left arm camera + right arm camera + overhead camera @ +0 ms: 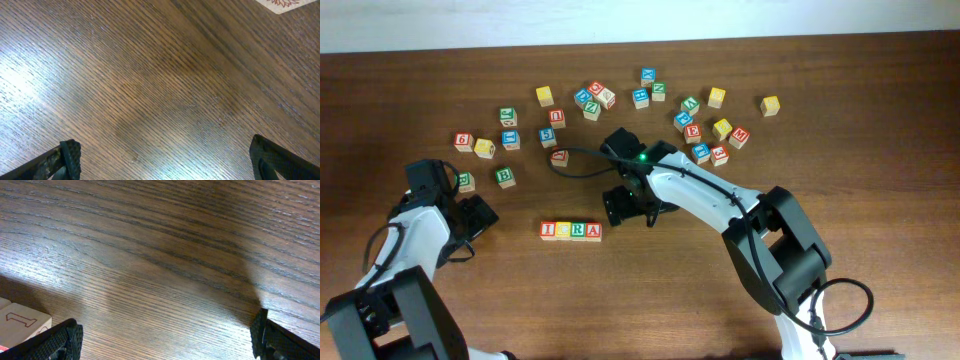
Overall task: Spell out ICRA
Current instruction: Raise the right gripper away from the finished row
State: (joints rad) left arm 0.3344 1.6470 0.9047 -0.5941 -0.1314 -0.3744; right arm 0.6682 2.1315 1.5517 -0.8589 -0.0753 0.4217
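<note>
On the table (880,200), left of its middle and nearer the front edge than the far one, a straight row of four small wooden cubes is seen from overhead. They touch side by side: the red-faced I cube (548,231), the yellow-faced cube (563,231), the green-faced R cube (578,231) and the red-faced A cube (593,231).

The right gripper (622,206) is held just beside the row's right end, apart from the A cube. Its jaws are spread wide with nothing between them. In the right wrist view only bare wood grain is shown between the fingers (60,340), and a pale cube (20,322) marked with a single stroke lies at the lower left corner, by the left finger.

The left gripper (478,214) is placed near the table's left edge, well apart from the row. It too is spread, with bare wood under it.

Many loose cubes (692,130) are scattered toward the far edge.
</note>
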